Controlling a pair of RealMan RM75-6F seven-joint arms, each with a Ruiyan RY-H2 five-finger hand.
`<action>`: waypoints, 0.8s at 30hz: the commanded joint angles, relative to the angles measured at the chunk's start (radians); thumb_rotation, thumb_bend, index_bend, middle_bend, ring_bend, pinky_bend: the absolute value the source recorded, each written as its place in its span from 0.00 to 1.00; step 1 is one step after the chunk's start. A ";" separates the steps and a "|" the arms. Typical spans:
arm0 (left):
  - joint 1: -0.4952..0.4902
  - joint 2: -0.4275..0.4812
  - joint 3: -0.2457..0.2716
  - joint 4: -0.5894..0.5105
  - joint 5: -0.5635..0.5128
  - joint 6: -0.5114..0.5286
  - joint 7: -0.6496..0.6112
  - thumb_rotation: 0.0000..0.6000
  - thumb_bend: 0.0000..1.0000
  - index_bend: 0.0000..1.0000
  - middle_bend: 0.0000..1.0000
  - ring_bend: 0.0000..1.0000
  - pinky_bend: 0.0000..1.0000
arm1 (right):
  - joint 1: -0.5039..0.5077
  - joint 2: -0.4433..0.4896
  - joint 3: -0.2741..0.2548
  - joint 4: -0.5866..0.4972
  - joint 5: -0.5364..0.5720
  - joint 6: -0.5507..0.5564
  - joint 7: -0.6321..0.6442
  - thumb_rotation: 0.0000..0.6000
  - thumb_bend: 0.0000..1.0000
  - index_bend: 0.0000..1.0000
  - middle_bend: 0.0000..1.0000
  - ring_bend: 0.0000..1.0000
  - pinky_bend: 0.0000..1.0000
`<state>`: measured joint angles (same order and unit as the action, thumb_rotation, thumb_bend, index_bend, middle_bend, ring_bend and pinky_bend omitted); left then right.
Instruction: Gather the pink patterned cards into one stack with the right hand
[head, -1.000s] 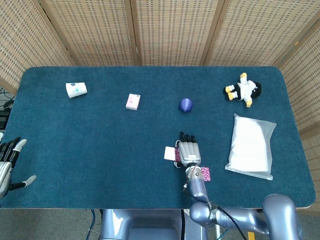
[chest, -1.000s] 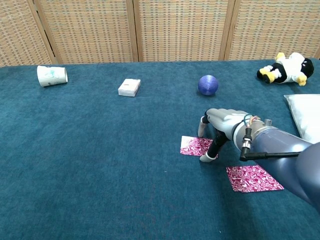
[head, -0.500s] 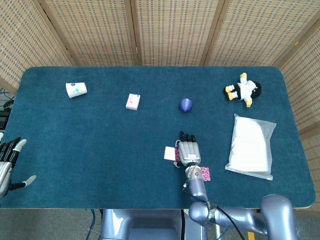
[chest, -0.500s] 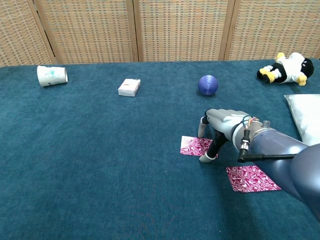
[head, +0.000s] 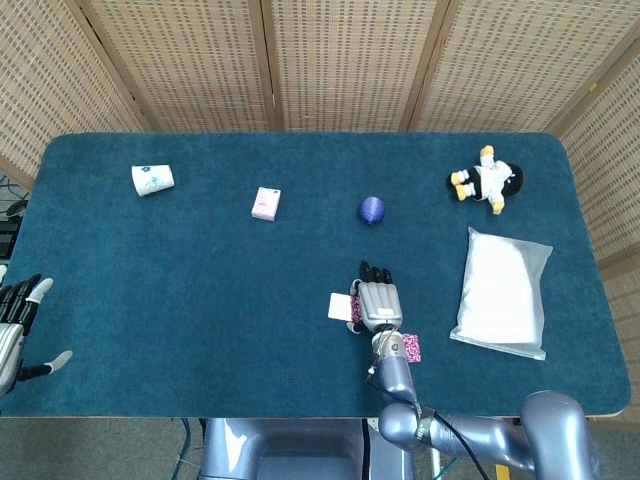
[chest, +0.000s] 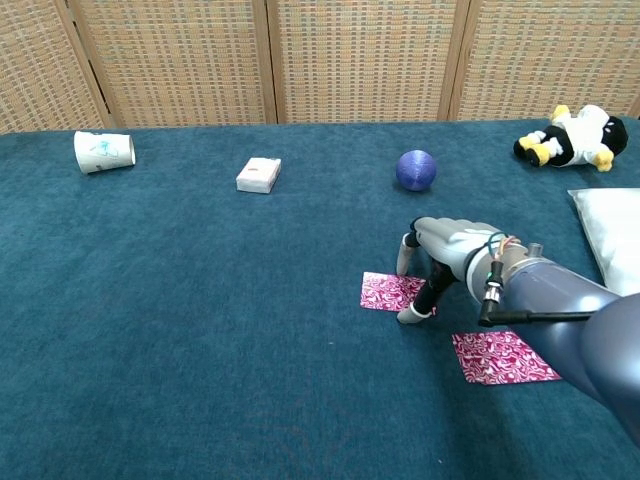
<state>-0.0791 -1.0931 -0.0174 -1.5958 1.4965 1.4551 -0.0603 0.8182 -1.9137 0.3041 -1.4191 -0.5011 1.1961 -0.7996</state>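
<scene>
**Two pink cards lying apart; right hand resting on the farther one**

The first pink card is lying flat on the blue table, its long axis running roughly left to right. The second pink card is lying nearer the robot and to its right, close by but not touching the first. The right hand is arching over the right end of the first card, fingertips pressing down at its edge, not closing around anything. The coming move is judged to be a slide toward the robot and rightward, onto the second card. The left hand is hanging well apart at the table's left edge, fingers spread and holding nothing, so the right hand is by far the nearer.
</scene>
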 joint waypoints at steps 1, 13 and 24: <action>0.000 0.000 0.000 0.000 0.000 0.000 0.000 1.00 0.00 0.00 0.00 0.00 0.00 | -0.003 0.000 0.001 0.002 -0.007 0.001 0.006 1.00 0.31 0.55 0.00 0.00 0.03; 0.000 -0.001 -0.001 0.000 -0.001 0.001 0.002 1.00 0.00 0.00 0.00 0.00 0.00 | -0.014 0.010 0.001 -0.013 -0.028 0.001 0.020 1.00 0.31 0.58 0.00 0.00 0.03; 0.000 -0.001 0.000 0.000 -0.001 0.001 0.002 1.00 0.00 0.00 0.00 0.00 0.00 | -0.021 0.019 -0.001 -0.030 -0.033 0.003 0.018 1.00 0.31 0.58 0.00 0.00 0.03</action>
<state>-0.0787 -1.0944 -0.0179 -1.5954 1.4956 1.4563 -0.0580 0.7977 -1.8955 0.3036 -1.4489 -0.5338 1.1990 -0.7817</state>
